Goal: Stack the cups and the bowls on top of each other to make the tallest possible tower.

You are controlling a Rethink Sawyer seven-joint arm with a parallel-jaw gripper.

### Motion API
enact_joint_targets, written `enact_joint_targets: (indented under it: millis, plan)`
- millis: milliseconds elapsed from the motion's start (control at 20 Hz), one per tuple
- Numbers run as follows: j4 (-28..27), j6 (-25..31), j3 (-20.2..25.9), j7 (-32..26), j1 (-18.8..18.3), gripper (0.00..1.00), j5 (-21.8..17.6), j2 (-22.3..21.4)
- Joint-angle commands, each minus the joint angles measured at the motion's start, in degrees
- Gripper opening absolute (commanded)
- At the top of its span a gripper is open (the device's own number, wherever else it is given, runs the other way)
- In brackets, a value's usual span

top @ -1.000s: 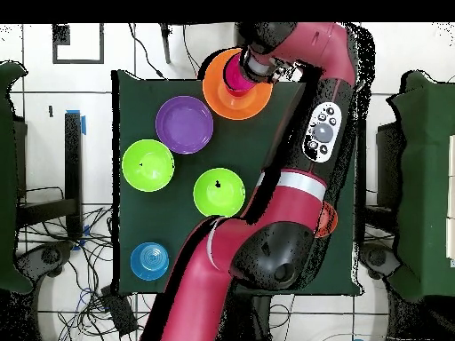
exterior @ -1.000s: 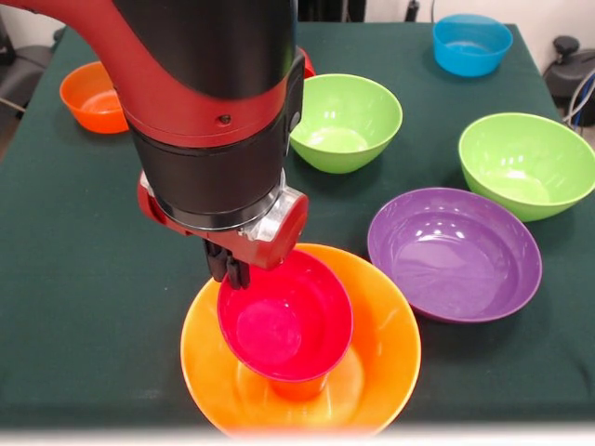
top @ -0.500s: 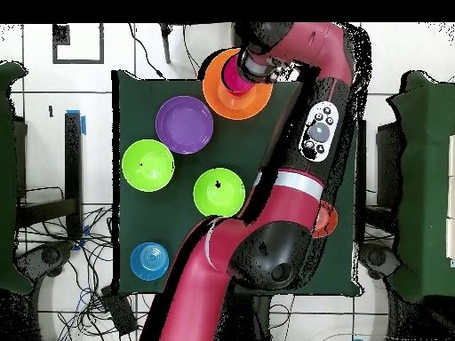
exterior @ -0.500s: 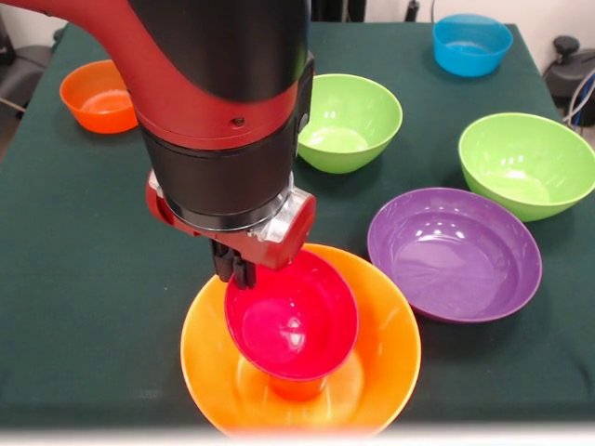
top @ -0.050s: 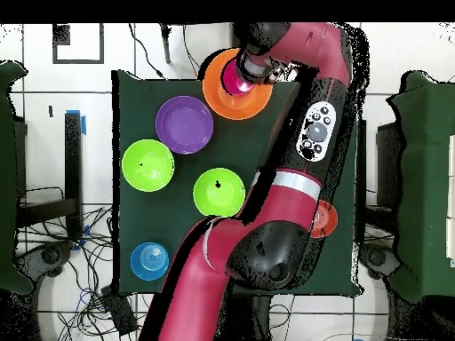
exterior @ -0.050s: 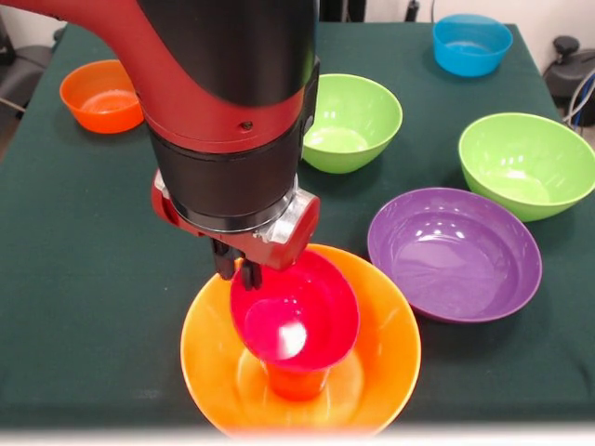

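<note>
The tower stands at the table's front edge. Its base is the big orange bowl [exterior @ -0.050s: 395,348] [top @ -0.050s: 218,96], with an upturned orange cup [exterior @ -0.050s: 297,383] in the middle. A small crimson bowl [exterior @ -0.050s: 302,316] [top @ -0.050s: 235,78] rests tilted on the cup. My gripper [exterior @ -0.050s: 238,271] [top @ -0.050s: 248,71] is at the crimson bowl's far-left rim. Its fingers [exterior @ -0.050s: 224,267] stand slightly apart, one on each side of the rim, so it looks open. The arm hides part of the table behind it.
Right of the tower lies the wide purple bowl [exterior @ -0.050s: 454,253] [top @ -0.050s: 184,124]. Two lime green bowls [exterior @ -0.050s: 349,121] [exterior @ -0.050s: 527,163] sit behind it. A blue bowl [exterior @ -0.050s: 471,44] is at the far right and a small orange bowl [exterior @ -0.050s: 100,95] at the far left.
The gripper and crimson bowl shifted a little right. The bowl tilts more, and a gap has appeared between the fingers.
</note>
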Motion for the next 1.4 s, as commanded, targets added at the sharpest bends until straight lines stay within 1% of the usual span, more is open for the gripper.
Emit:
enact_joint_targets:
  millis: [50,300,550,950,1150,1200,1350,1400]
  plan:
    - [3.08,-1.21,5.02,-6.72,1.21,1.0,-3.47,-0.76]
    - [3.39,-1.57,5.63,-6.94,1.4,1.0,-3.91,-0.91]
    - [2.75,-1.18,4.67,-6.55,1.02,1.0,-3.06,-0.64]
    - [3.45,-0.58,5.49,-6.85,1.45,1.0,-3.84,-1.2]
    - [4.11,3.5,4.96,-6.27,1.89,1.0,-4.08,-3.93]
    - [4.07,5.42,4.46,-5.97,1.95,1.0,-3.73,-4.92]
    - [4.07,8.81,3.78,-5.54,2.07,1.0,-3.13,-6.87]
    - [3.71,10.86,2.94,-5.12,1.93,1.0,-2.43,-7.61]
